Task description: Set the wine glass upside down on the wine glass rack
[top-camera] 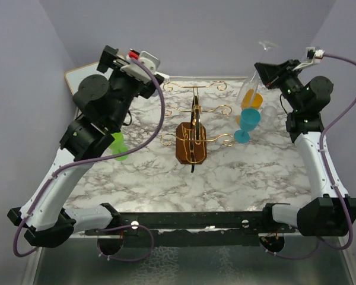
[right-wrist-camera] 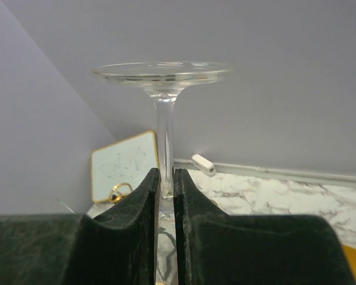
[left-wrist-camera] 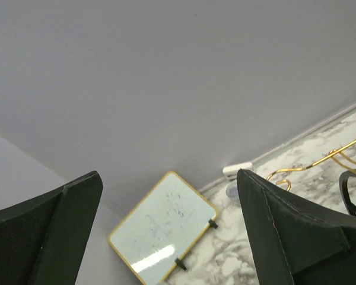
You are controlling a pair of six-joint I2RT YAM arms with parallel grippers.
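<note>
My right gripper (top-camera: 263,72) is shut on the stem of a clear wine glass (right-wrist-camera: 164,119) and holds it upside down, foot up, high at the back right. The glass shows in the top view (top-camera: 249,86) with its bowl hanging below the gripper, right of the rack. The wine glass rack (top-camera: 194,122) is a gold wire stand with scrolled arms on a brown wooden base (top-camera: 190,151) at the table's middle. My left gripper (top-camera: 160,77) is open and empty, raised at the back left near the rack's upper arm (left-wrist-camera: 320,161).
An orange glass (top-camera: 251,101) and a blue glass (top-camera: 247,123) stand right of the rack, under the held glass. A green glass (top-camera: 119,148) stands at the left, partly behind my left arm. A small gold-framed whiteboard (left-wrist-camera: 163,231) leans in the back left corner.
</note>
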